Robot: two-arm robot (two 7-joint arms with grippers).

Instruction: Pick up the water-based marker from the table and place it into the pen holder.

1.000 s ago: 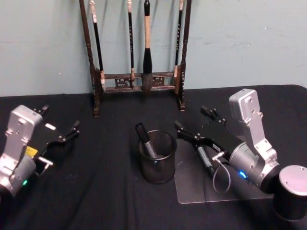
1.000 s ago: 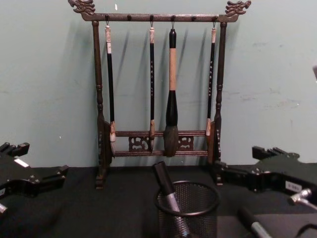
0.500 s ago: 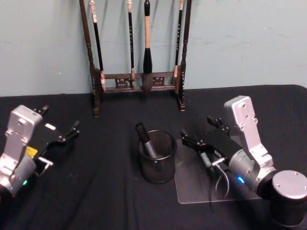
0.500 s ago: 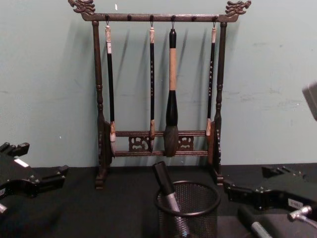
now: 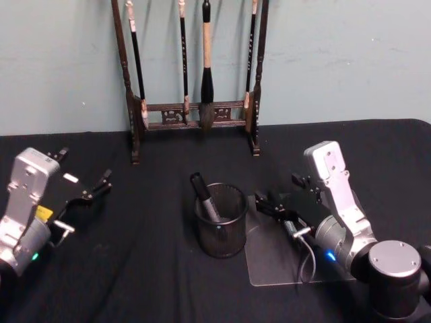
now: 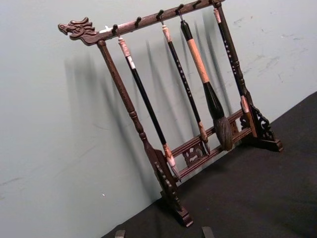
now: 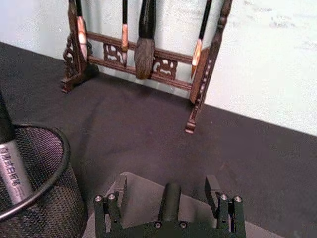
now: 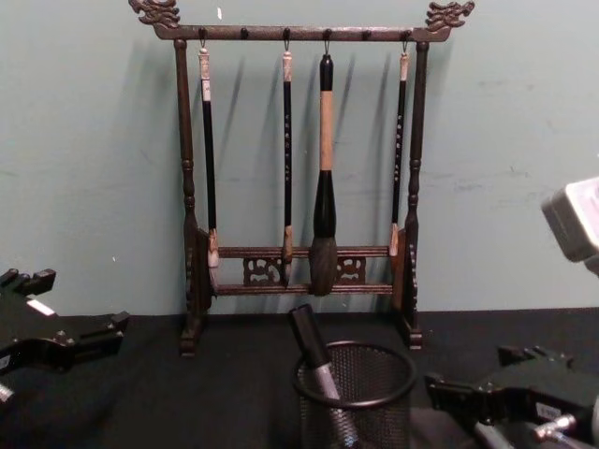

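Looking lower right, I see the right gripper (image 5: pixel 279 199), fingers open astride the marker (image 7: pixel 172 201); left gripper (image 5: pixel 85 167) fingers open too.

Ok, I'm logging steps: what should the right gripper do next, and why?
Probably close on the marker: the right gripper is open and low, straddling it on the clear sheet. The left gripper sits open, idle, far left.

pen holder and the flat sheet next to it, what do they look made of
Pen holder: looks like matte black metal mesh with a solid rim; the marker inside shows through its wall. Sheet: probably clear plastic or acrylic, smooth, slightly glossy; the black table shows through and its edges catch light. It lies under the open right gripper.
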